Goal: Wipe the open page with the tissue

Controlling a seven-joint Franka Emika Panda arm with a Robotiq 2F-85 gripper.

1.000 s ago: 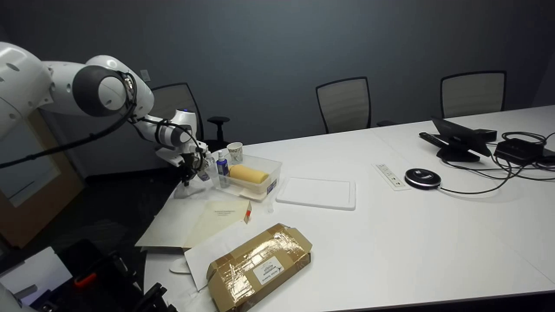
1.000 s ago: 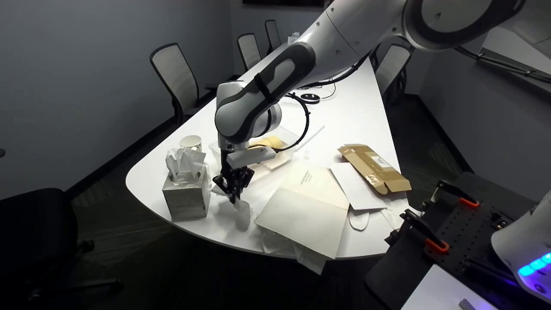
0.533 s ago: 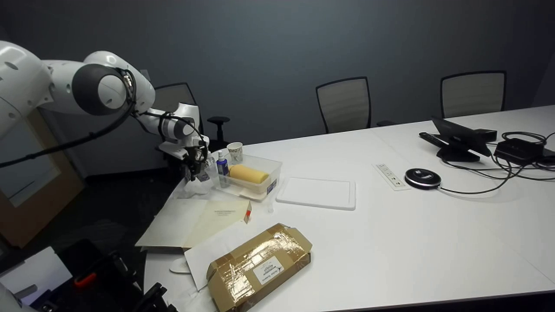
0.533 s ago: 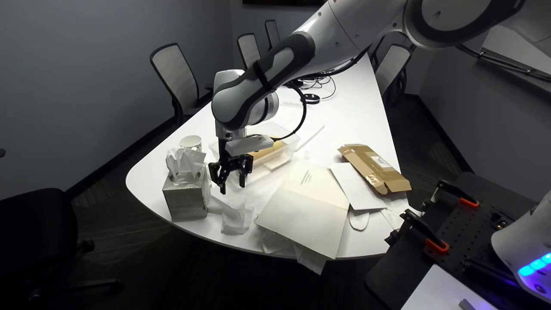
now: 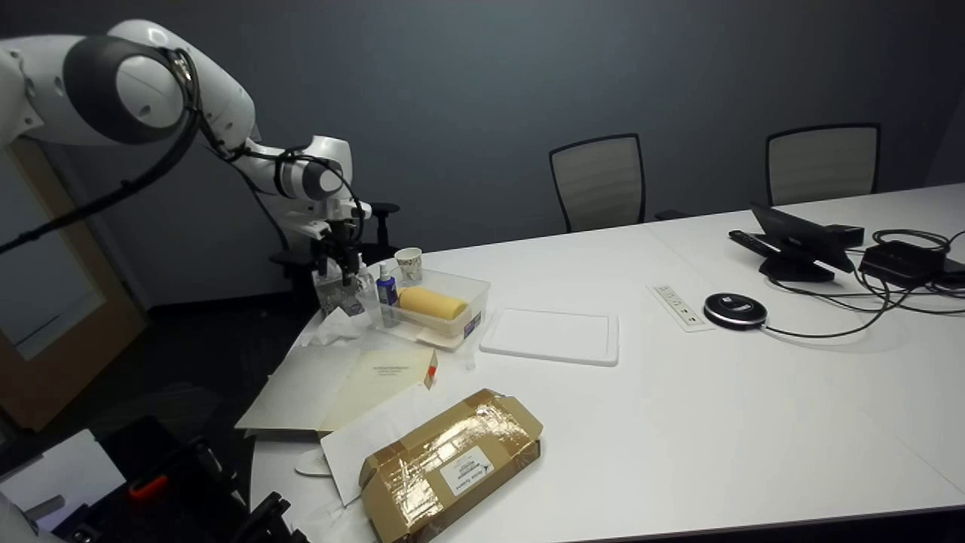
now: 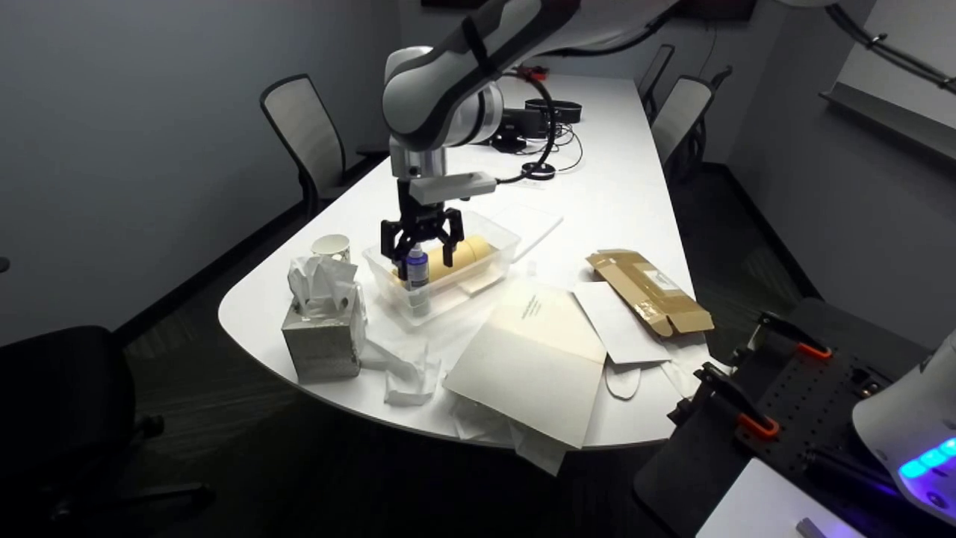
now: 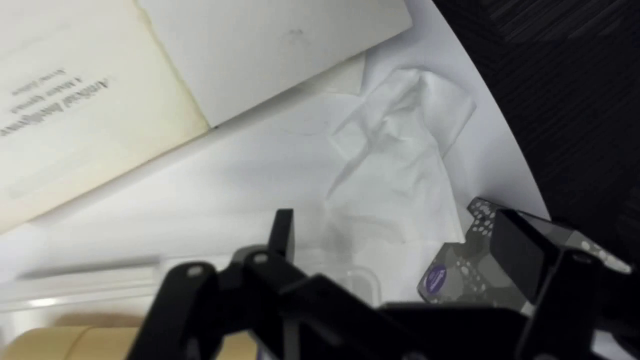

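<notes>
The tissue (image 7: pixel 400 155), white and crumpled, lies on the table between the spread book and the tissue box; in both exterior views it also shows as a loose sheet (image 6: pixel 411 377) near the rounded table edge. The open page (image 7: pixel 95 105) is pale cream with a few lines of print beside a blank whitish leaf. In an exterior view the open page (image 6: pixel 541 314) lies flat to the right of the tissue. My gripper (image 6: pixel 426 267) hangs in the air above the clear bin's near end, its jaws wide apart. Nothing is between its fingers (image 7: pixel 283 232) in the wrist view.
A patterned tissue box (image 6: pixel 321 344) with a tissue sticking up stands at the table's end. The clear bin (image 6: pixel 508 250) holds a blue spray bottle (image 5: pixel 387 289) and a yellow roll (image 5: pixel 433 303). A paper cup (image 5: pixel 409 264) and a cardboard box (image 5: pixel 452 460) are nearby.
My gripper has opened and let go of the tissue, which now rests on the table. The arm has risen away from it, back toward the bin. The book has not moved.
</notes>
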